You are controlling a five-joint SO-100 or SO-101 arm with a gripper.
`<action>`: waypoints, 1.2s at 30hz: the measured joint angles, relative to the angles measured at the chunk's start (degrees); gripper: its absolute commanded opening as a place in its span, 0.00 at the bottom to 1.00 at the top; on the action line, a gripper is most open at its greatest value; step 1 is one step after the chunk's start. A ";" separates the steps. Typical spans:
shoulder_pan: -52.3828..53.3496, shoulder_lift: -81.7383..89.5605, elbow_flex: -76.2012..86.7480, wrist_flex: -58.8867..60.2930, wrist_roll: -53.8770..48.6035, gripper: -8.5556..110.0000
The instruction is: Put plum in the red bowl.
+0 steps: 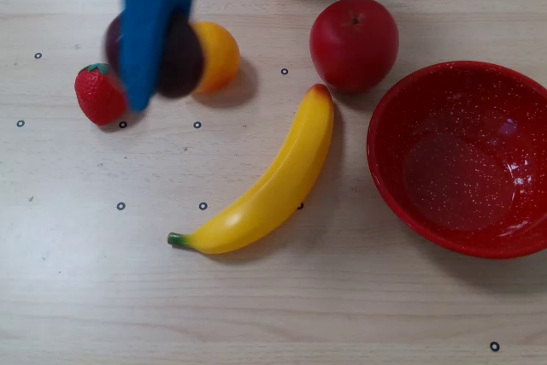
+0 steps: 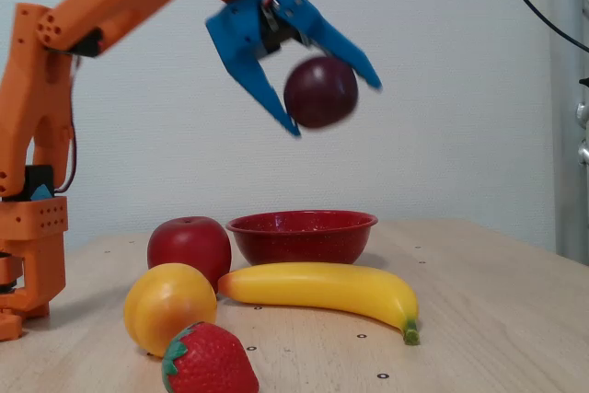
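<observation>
The plum [image 2: 320, 91], dark purple and glossy, is held in the air between the blue fingers of my gripper [image 2: 334, 108], well above the table. In the overhead view the gripper [image 1: 161, 66] hangs over the table's upper left, and the plum [image 1: 183, 61] shows partly behind a blue finger [image 1: 137, 57]. The red bowl [image 1: 389, 138] with white speckles stands empty at the right of the overhead view. In the fixed view it [image 2: 302, 238] sits at the back, behind the banana. The plum is far left of the bowl in the overhead view.
Below the gripper lie an orange [image 1: 219, 55] and a strawberry [image 1: 98, 94]. A red apple [image 1: 354, 43] stands beside the bowl, and a banana [image 1: 273, 181] lies diagonally in the middle. The orange arm base [image 2: 32, 227] stands at the left of the fixed view.
</observation>
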 measured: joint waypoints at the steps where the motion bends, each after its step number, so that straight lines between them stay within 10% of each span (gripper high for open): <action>1: 1.76 3.43 2.64 -0.88 -0.97 0.07; 20: 37.00 34.54 44.65 -21.97 -4.83 0.07; 36: 41.75 -3.08 27.60 -22.76 -2.11 0.07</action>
